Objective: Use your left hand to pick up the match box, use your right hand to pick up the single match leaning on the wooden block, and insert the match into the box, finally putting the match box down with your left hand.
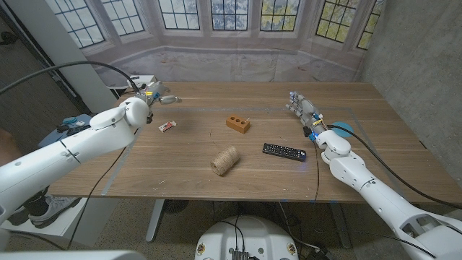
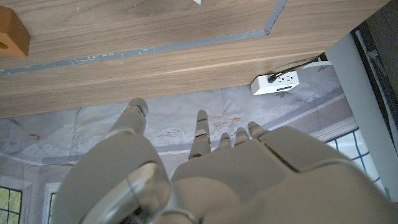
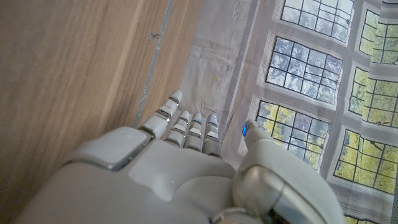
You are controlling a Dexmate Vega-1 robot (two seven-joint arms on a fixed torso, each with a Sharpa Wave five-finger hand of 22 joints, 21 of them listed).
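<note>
You are at the very start: nothing of the task is done yet. The small flat white-and-red match box (image 1: 167, 127) lies on the wooden desk (image 1: 180, 177) in the left middle of the head picture, untouched, just right of your left forearm. Your left hand (image 1: 153, 96) is above and behind it in the picture, near the far desk edge; its fingers are apart and it holds nothing. The thin pale match (image 1: 246, 118) leans on the orange-brown wooden block with three round holes (image 1: 237, 123), at the centre of the picture. Your right hand (image 1: 304, 110) is well apart from it, at the right, with straight fingers close together and nothing in them.

All steps are left: lifting the box, taking the match, inserting it, putting the box down.

The box looks like light cardboard. The match is very slender, so I judge it needs a fine pinch. A ball of rough beige twine (image 1: 224, 161) and a flat black remote control (image 1: 284, 152) lie lower on the smooth, grained desk.
</note>
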